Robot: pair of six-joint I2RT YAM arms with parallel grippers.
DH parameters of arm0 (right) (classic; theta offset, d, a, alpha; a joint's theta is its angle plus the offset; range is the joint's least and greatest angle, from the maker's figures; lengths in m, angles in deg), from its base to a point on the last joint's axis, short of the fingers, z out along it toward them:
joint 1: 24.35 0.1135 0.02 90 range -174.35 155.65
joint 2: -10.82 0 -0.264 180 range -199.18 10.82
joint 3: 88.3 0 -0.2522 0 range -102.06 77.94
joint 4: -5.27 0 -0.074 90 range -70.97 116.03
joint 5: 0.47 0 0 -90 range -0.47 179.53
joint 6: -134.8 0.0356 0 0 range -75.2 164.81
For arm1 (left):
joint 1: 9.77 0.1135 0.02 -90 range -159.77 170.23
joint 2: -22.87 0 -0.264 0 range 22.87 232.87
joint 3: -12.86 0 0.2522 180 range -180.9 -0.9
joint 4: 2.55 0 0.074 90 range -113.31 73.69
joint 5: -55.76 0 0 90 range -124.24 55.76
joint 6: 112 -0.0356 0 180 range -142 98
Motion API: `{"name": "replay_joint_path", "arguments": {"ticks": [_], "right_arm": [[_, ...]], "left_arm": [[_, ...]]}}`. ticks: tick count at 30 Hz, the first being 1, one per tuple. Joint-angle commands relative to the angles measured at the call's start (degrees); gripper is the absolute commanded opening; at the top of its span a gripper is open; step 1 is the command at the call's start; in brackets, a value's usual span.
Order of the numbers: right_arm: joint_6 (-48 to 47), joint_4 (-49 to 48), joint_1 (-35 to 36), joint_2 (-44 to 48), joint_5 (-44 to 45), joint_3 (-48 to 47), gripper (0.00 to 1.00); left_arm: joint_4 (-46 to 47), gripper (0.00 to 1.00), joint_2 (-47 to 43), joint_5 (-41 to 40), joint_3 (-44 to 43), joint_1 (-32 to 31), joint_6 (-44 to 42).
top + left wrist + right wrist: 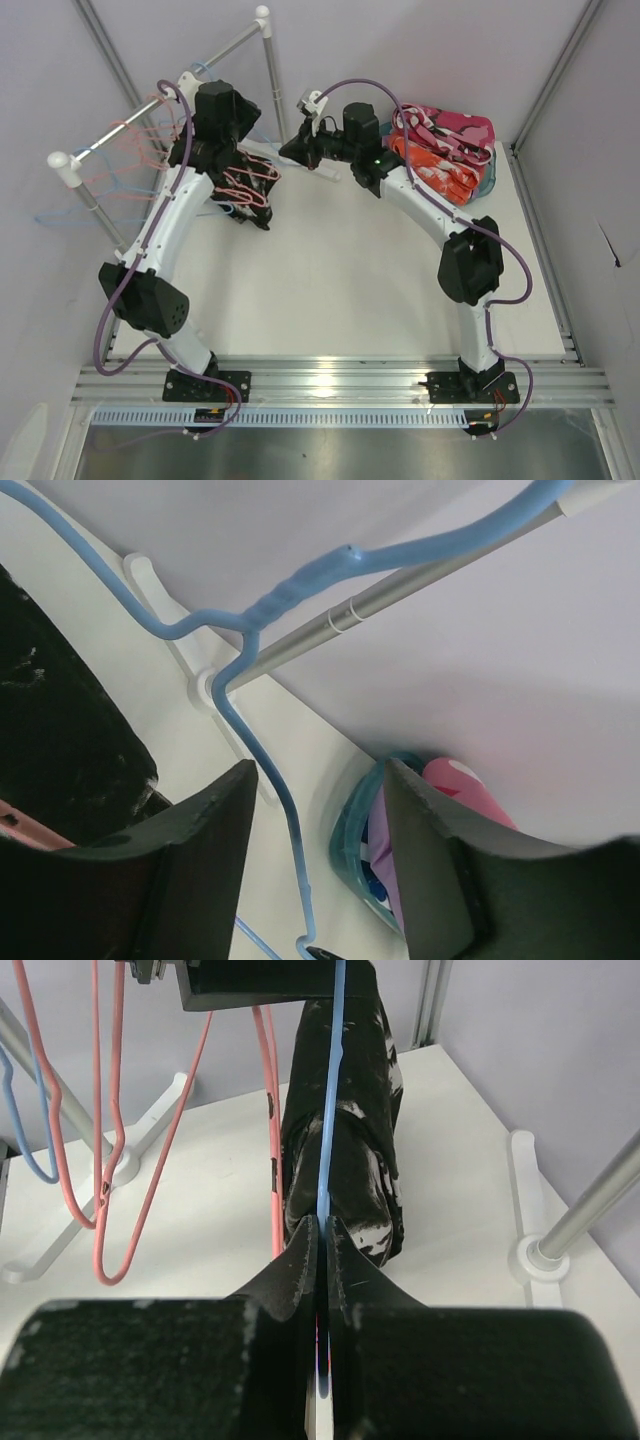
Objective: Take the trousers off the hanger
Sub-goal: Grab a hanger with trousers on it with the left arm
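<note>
The right gripper [318,1250] is clamping shut on the wire of the blue hanger [330,1110]. The black speckled trousers [350,1140] are hanging straight ahead of it, their long axis running along that wire away from the jaws. The left gripper [318,780], judged the nearer arm, is hovering with jaws apart astride a blue wire, holding nothing, with black cloth just beside it. The other pairs [445,145] are lying heaped at the desk's [330,270] far right.

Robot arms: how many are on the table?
2. The left black-and-white robot arm bends toward the metal rail at left; the right arm curves in from the right. None seems hidden.
</note>
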Motion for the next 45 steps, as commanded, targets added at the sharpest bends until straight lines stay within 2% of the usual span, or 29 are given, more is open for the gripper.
{"name": "replay_joint_path", "arguments": {"ticks": [1, 6, 11, 14, 15, 18, 23, 26, 27, 30, 38, 45], "right_arm": [[2.51, -0.77, 0.79, 2.81, 0.08, 0.8, 0.02], [3.65, -1.47, 0.79, 2.81, 0.08, 0.98, 0.02], [6.19, -3.06, 0.7, 2.72, -0.54, 1.24, 0.02], [7.25, -3.67, 0.7, 2.81, -0.36, 1.24, 0.02], [7.52, -3.93, 0.79, 2.81, -0.36, 1.24, 0.02], [8.31, -3.85, 0.79, 3.25, -0.54, 1.07, 0.02], [8.75, 0.54, 0.79, 6.23, 0.69, 0.63, 0.06], [8.14, 2.74, 0.7, 9.13, 2.62, 0.89, 0.13], [8.22, 4.83, 0.79, 9.84, 2.89, 0.89, 0.19], [9.27, 5.38, 0.7, 12.12, 2.98, 0.98, 0.24], [9.63, 7.31, 1.23, 14.15, 4.55, 2.82, 0.24], [8.23, 9.86, 0.96, 17.84, 10.79, 3.79, 0.28]], "left_arm": [[2.63, 0.58, 0.83, -2.43, -2.02, -0.54, 2.11], [4.83, 0.46, 0.04, -2.87, 0.71, -0.8, 3.42], [6.41, 0.38, -1.37, -3.57, 1.85, -1.5, 4.31], [7.11, 0.29, -1.9, -3.75, 2.55, -1.59, 4.57], [7.38, 0.19, -2.07, -3.92, 2.82, -1.68, 4.48], [8.35, 0.0, -2.43, -3.75, 2.91, -1.68, 3.17], [8.88, 0.0, -4.0, -3.31, 0.89, -1.77, -1.31], [9.4, 0.0, -5.32, -2.0, -0.52, -1.77, -5.43], [9.58, 0.0, -5.59, -1.3, -1.3, -1.77, -6.15], [10.02, 0.0, -6.55, -0.33, -2.45, -1.77, -8.78], [9.93, 0.0, -6.29, 2.4, -8.43, -1.68, -19.23], [10.2, 0.0, -8.4, 1.97, -9.22, -2.2, -20.83]]}}
